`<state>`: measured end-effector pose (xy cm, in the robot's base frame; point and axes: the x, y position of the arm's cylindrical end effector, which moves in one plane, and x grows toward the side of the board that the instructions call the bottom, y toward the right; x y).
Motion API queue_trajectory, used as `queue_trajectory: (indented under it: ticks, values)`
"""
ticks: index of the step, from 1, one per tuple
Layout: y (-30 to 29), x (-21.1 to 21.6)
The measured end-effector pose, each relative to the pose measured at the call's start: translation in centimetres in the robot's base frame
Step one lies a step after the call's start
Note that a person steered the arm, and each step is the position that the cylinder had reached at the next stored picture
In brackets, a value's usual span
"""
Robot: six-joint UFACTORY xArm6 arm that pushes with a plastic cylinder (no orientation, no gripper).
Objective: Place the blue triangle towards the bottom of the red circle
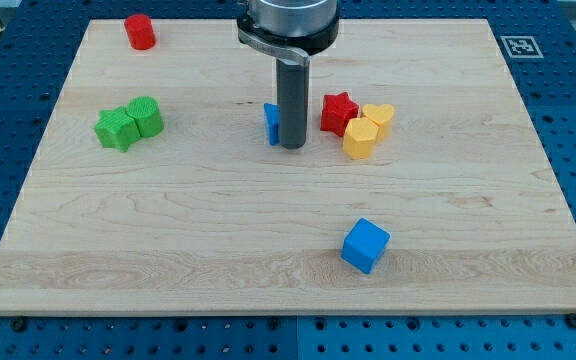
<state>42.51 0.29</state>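
Blue triangle (pixel 271 123) touching my tip (pixel 293 147)

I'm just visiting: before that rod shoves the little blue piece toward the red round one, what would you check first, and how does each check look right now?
1. My tip next to the blue triangle: ok, it stands at the triangle's right side; contact itself cannot be told.
2. Red circle in sight: ok, near the view's top left.
3. Spot below the red circle free: ok, the green blocks lie lower down.
4. Push side: ok, tip sits lower right of the triangle.
5. Red star and yellow blocks out of the way: ok, on the right.
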Motion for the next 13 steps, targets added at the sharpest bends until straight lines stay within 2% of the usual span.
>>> queue_trajectory:
  ticks: [1, 2, 4, 7, 13]
  values:
    - [0.5, -0.3]
    - [-2.2, -2.0]
    - [-3.9, -5.2]
    - [-4.5, -5.2]
    - [-10.4, -6.6]
